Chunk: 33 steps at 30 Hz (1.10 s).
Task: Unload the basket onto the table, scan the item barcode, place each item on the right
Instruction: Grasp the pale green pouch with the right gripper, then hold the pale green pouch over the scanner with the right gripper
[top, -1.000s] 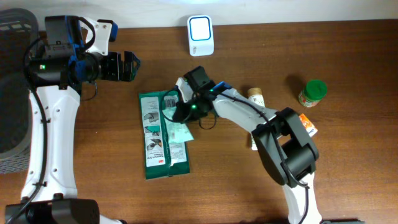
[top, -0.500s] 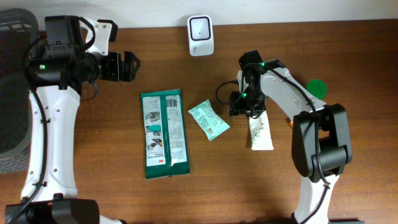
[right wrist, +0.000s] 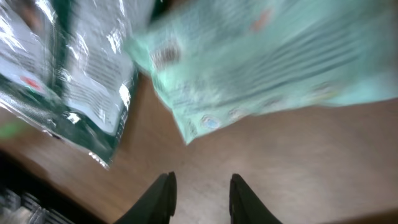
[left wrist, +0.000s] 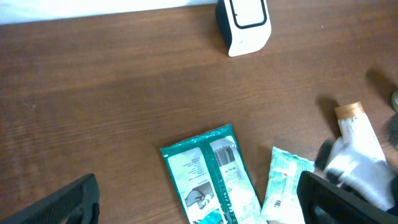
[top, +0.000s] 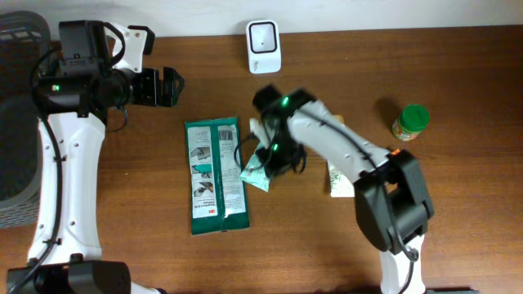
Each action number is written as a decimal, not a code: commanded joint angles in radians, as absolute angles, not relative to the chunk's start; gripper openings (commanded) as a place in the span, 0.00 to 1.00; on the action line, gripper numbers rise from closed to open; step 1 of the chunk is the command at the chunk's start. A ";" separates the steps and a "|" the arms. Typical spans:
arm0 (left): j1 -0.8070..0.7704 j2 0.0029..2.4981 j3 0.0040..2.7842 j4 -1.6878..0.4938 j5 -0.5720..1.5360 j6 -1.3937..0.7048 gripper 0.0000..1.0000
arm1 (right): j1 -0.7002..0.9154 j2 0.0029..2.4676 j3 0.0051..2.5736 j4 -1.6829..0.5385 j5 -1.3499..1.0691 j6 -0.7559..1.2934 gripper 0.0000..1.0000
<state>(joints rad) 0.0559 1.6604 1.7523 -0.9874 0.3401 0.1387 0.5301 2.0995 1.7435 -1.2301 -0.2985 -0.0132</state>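
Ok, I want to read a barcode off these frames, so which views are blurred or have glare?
Right wrist view: smeared throughout, the pale green packet is illegible, with glare streaks on the dark green pack. Left wrist view: the scanner is crisp, only the right edge is blurred. Overhead view: mostly sharp and evenly lit.

You look down on a dark brown, wood-grained table (top: 458, 237) that fills nearly the whole overhead view. Along its far edge runs a plain white wall strip (top: 409, 12), bright and evenly lit. In the far left corner sits a dark grey slatted basket (top: 18, 33), cut off by the frame. Soft light lays a pale sheen on the wood.
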 commanded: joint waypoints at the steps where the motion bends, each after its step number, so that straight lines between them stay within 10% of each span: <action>1: 0.061 1.655 1.763 -0.987 0.340 0.155 0.99 | 0.369 2.077 1.878 -1.172 -0.343 -0.138 0.54; 3: 0.061 1.655 1.763 -0.987 0.340 0.155 0.99 | 0.303 2.123 1.877 -1.109 -0.470 -0.282 0.72; 16: 0.061 1.655 1.763 -0.987 0.340 0.155 0.99 | 0.350 2.363 1.837 -1.095 -0.700 -0.369 0.68; 24: 0.061 1.655 1.763 -0.987 0.340 0.155 0.99 | 0.345 2.362 1.767 -1.028 -0.676 -0.271 0.10; 28: 0.061 1.655 1.763 -0.987 0.340 0.155 0.99 | 0.279 2.290 1.900 -1.164 -0.685 -0.266 0.04; 33: 0.061 1.655 1.763 -0.987 0.340 0.155 0.99 | 0.245 2.188 1.905 -1.094 -0.327 0.345 0.04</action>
<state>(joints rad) 0.0559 1.6604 1.7523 -0.9852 0.3401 0.1387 0.2218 2.2215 1.9091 -1.1271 -0.5747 0.0002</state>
